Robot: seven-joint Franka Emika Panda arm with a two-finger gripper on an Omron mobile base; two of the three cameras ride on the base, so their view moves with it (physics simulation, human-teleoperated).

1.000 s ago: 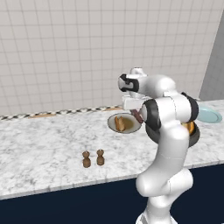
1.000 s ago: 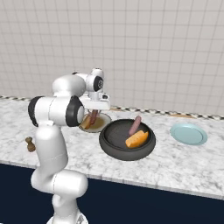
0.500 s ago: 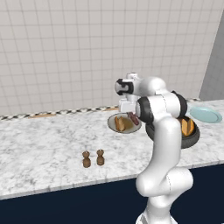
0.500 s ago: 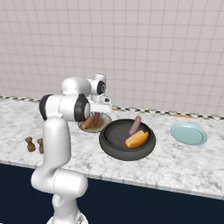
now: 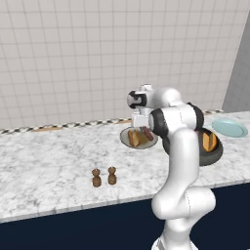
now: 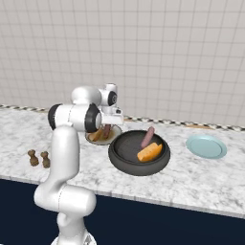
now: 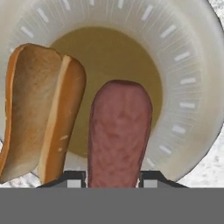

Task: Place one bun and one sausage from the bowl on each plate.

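My gripper (image 7: 111, 177) is shut on a reddish-brown sausage (image 7: 118, 135), which hangs just over the brown centre of the beige-grey plate (image 7: 188, 78). A golden bun (image 7: 41, 113) lies on that plate beside the sausage. In the left base view the gripper (image 5: 144, 124) hovers over the same plate (image 5: 124, 139). The dark bowl (image 6: 119, 160) to the right holds another bun (image 6: 149, 152) and another sausage (image 6: 147, 137). The teal plate (image 6: 206, 146) sits bare at the far right.
Two small brown shakers (image 5: 96, 177) (image 5: 112, 175) stand near the counter's front edge, left of the arm. A tiled wall runs along the back of the marble counter.
The arm has stayed above the beige plate, holding the sausage and bringing it lower.
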